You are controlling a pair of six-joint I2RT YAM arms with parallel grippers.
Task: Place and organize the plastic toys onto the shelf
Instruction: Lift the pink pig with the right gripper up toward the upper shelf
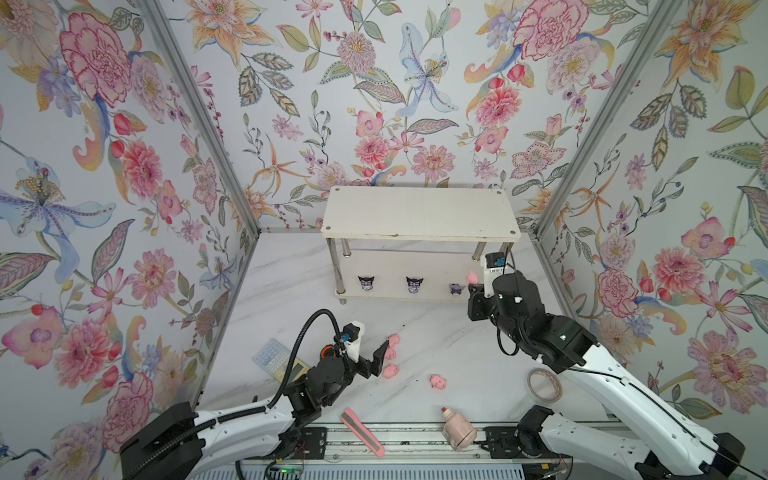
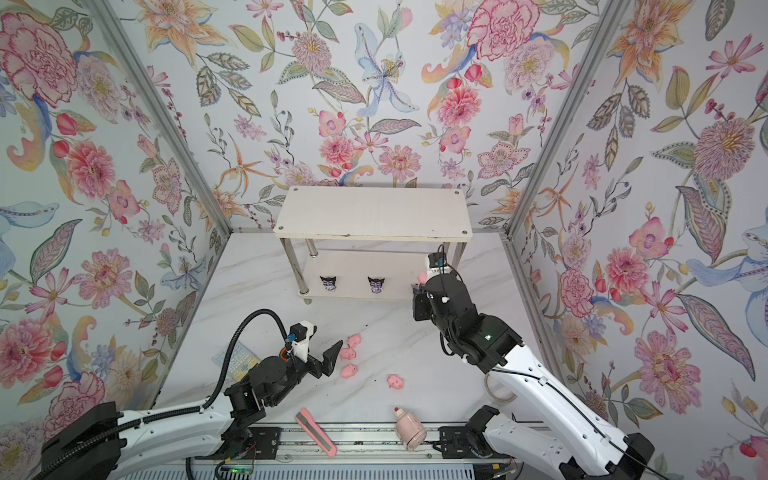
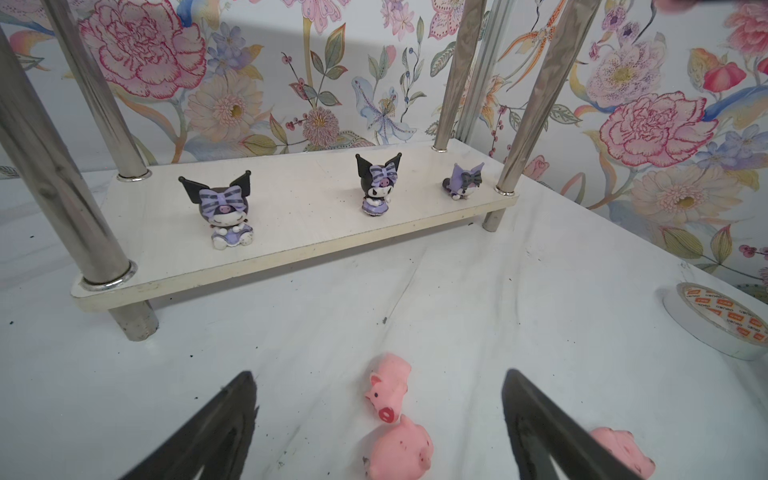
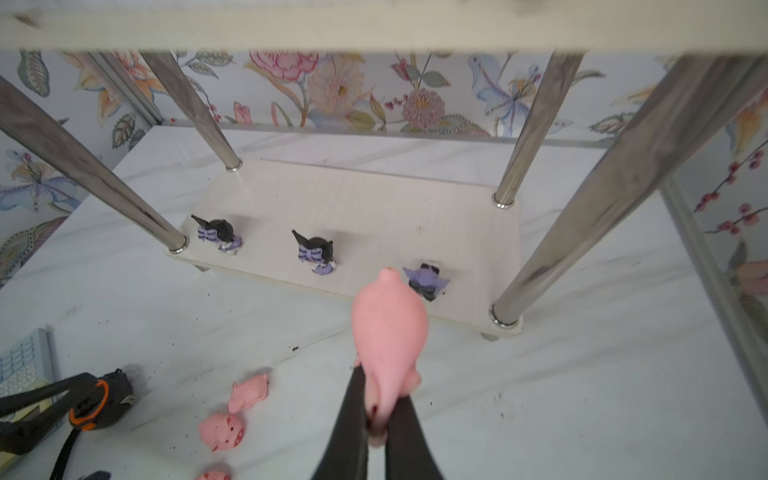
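Nearest the lens, along the front rail (image 1: 415,451), lie a pink box cutter (image 1: 361,432) and a pale pink bottle (image 1: 458,432), neither part of the job and both clear of the arms. Just beyond, the left gripper (image 1: 381,357) hangs low with its fingers spread wide, probably lining up a pick. Four pigs (image 1: 390,354) lie on the table (image 1: 457,340): two show between those fingers in the left wrist view, a third sits just outside one finger, and the fourth lies apart toward the middle. The right gripper (image 4: 384,399) pinches the head end of a fifth pig (image 4: 388,328), rump forward. It holds it in the air at the front edge of the shelf's (image 1: 419,212) lower board (image 4: 374,208), a head grip that I judge keeps the fingers back from the board. Three horned figures (image 1: 414,285) stand in a row there, and the one nearest the pig seems tipped over. That figure, the chrome leg (image 4: 602,208) beside it and the top board (image 4: 374,29) overhead crowd the drop spot. A tape roll (image 3: 723,318) and a calculator (image 1: 272,355) lie off to the sides.
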